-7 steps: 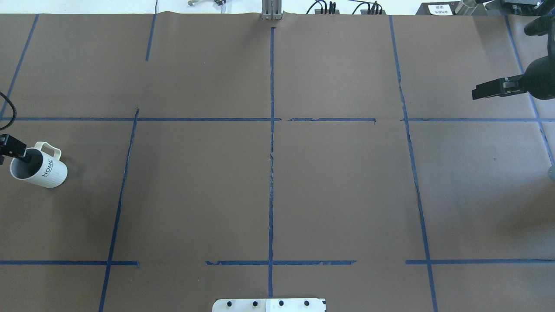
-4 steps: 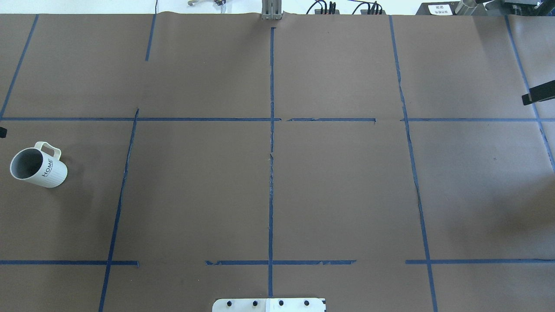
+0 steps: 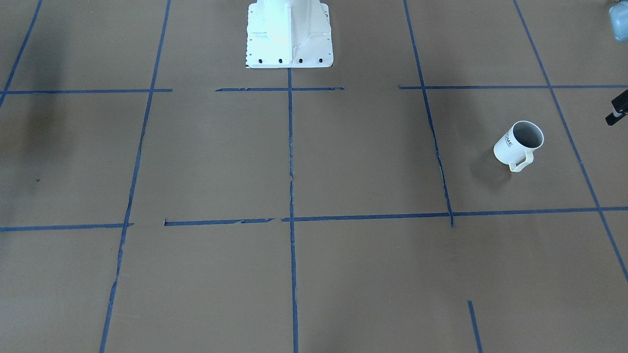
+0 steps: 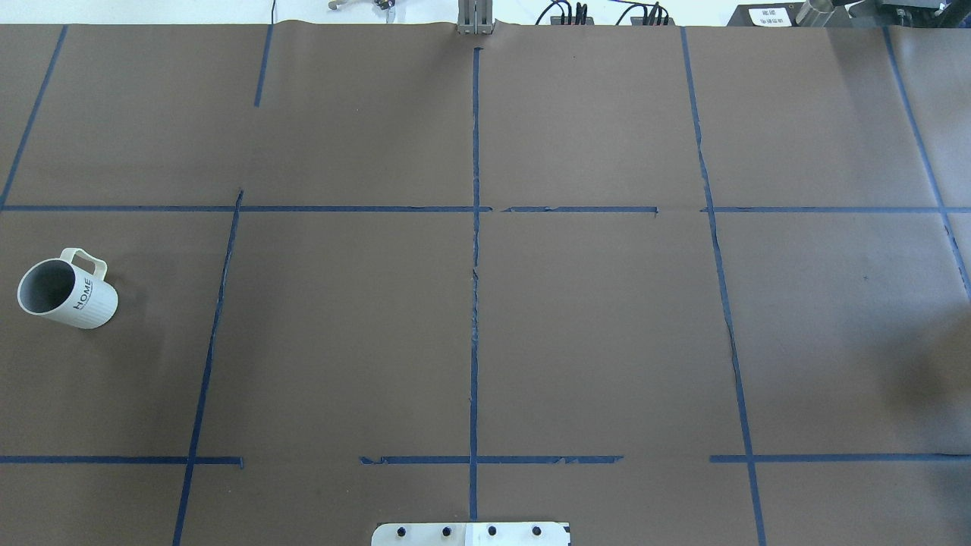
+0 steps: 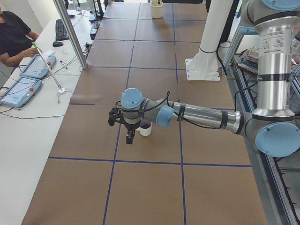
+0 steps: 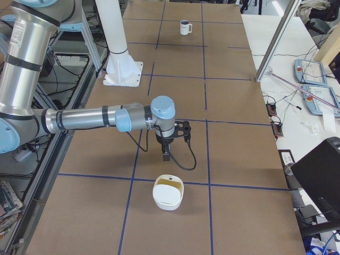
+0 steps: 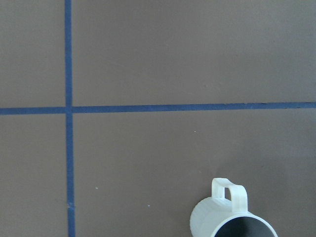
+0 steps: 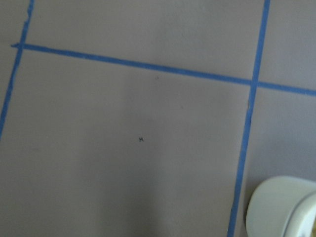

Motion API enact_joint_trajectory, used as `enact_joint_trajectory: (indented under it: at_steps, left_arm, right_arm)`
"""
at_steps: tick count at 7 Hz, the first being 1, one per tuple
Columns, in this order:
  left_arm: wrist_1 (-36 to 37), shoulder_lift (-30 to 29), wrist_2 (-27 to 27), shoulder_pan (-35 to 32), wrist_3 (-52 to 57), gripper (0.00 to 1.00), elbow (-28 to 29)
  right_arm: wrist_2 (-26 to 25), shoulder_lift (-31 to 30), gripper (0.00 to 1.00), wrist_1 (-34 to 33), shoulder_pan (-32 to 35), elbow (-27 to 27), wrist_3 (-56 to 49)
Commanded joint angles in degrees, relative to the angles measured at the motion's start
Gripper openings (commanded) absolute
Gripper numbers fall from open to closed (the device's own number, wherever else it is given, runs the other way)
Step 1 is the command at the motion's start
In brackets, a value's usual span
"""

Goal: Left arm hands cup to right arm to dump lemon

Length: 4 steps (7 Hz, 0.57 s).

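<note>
Currently the cup (image 4: 67,292) stands upright, unheld, left gripper (image 5: 130,136) hanging just beside it, right gripper (image 6: 166,153) well apart, both claws spread wide open; a rim-clipping approach could tip the cup, spilling any unseen lemon.

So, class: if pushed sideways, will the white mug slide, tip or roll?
The mug stands upright on its base, so it probably slides, not rolls. Its handle, on one side, may make it swivel. It looks stiff.

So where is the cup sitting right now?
The cup stands upright on the table at the overhead view's far left, the robot's left side, with nothing gripping it; the left arm hangs just beside it.
</note>
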Motion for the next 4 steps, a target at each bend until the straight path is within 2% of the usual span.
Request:
enact_joint_trajectory:
  at_steps: [1, 3, 4]
  left_arm:
    - [7.87, -0.57, -0.2, -1.96, 3.94, 1.0, -0.46]
    - [12.81, -2.41, -0.03, -2.23, 4.29, 1.0, -0.37]
    - [12.91, -2.42, 0.14, -3.54, 4.29, 1.0, 0.32]
  right_arm:
    - [2.45, -2.16, 1.0, -4.06, 0.81, -1.2, -0.62]
    - [2.02, -1.73, 1.0, -3.62, 0.82, -2.61, -0.62]
    - [2.01, -1.12, 1.0, -3.53, 0.99, -2.44, -0.62]
